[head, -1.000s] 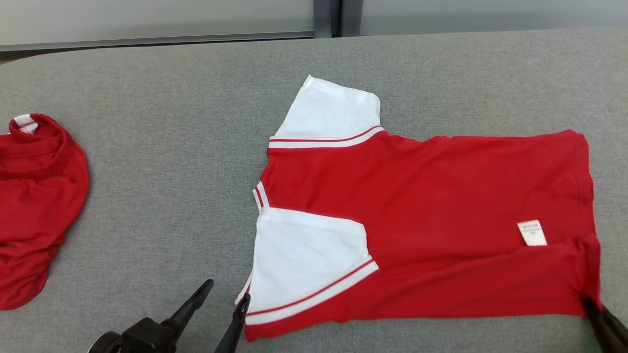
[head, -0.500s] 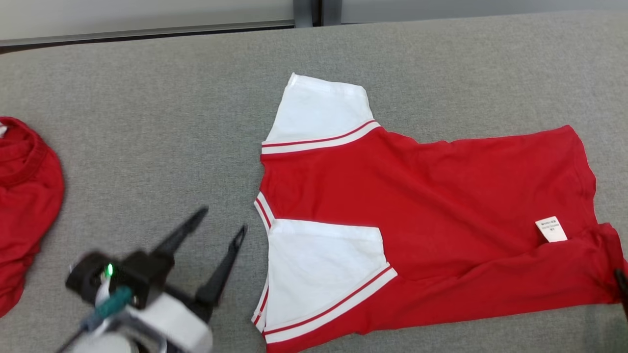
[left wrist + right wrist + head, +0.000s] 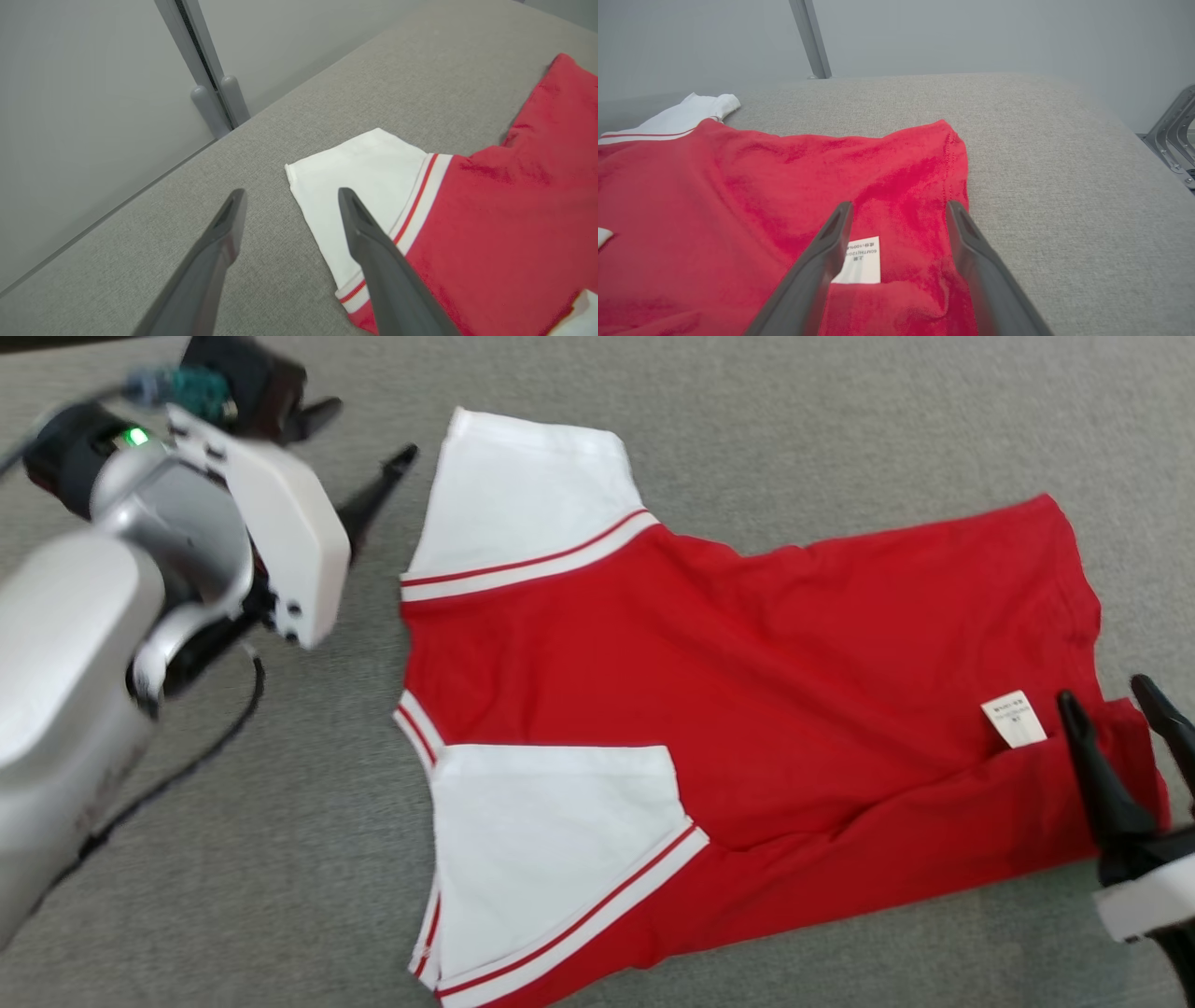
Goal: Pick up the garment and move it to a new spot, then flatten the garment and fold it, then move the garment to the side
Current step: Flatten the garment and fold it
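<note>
The garment (image 3: 747, 663) is a red shirt with white, red-striped sleeves, lying flat on the grey padded table (image 3: 308, 821), collar end to the left. Its near side is folded up over the body, and a white care label (image 3: 1013, 719) shows near the hem. My left gripper (image 3: 369, 434) hangs open at the far left, just beside the far white sleeve (image 3: 359, 172), with nothing between its fingers. My right gripper (image 3: 1104, 693) stands open over the hem's near corner, its fingers (image 3: 822, 266) both to the right of the label (image 3: 861, 266) in the head view, holding nothing.
My pale left forearm (image 3: 112, 607) and its black cable cross the left of the head view. A grey wall with an upright post (image 3: 212, 100) runs behind the table's far edge. A metal frame (image 3: 1174, 133) stands off the table's right end.
The head camera has tilted down and shifted. My right gripper has opened and let go of the hem corner. My left arm has swung from the near sleeve up to the far sleeve.
</note>
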Tool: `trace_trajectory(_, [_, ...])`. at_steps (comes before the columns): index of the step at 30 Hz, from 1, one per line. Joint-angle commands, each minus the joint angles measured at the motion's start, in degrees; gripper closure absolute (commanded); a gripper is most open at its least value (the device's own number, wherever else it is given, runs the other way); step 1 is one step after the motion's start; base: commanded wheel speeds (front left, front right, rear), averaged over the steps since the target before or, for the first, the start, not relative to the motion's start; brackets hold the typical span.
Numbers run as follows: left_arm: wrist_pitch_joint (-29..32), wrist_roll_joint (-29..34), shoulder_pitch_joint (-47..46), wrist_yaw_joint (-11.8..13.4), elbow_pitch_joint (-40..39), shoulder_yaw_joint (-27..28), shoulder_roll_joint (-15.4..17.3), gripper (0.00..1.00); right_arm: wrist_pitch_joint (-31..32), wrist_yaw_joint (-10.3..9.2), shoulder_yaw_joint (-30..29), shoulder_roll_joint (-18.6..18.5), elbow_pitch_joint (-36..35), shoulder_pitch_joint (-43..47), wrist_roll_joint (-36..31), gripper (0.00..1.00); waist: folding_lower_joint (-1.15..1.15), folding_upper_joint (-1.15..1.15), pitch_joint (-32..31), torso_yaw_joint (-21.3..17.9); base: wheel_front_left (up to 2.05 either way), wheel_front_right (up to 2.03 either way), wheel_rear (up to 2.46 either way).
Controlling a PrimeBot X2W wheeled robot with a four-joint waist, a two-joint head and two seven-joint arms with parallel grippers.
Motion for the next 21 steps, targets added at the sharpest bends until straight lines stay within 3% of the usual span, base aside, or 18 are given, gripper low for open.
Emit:
trace_trajectory(1, [1.99,-0.16,-2.99,-0.97,2.56,-0.15,-0.43,0.00,-0.42,-0.10,1.13,0.47,0.33,-1.93,-0.29,0.00,0.00,0.00,2.88,-2.97,0.00,0.00,0.00])
trace_trajectory(9, [15.10,-3.44,-12.52,-3.89,16.06,-1.95,-3.08,0.00,-3.48,-0.10,6.29,2.77,4.74,-7.09,0.68,0.00,0.00,0.00,6.28,-8.04,0.00,0.00,0.00])
trace_trajectory(21, [16.75,-0.97,-16.40,-4.90,24.46,-4.09,-2.27,0.00,-7.84,-0.10,10.62,4.28,10.47,-10.53,2.76,0.00,0.00,0.00,8.16,-13.21,0.00,0.00,0.00])
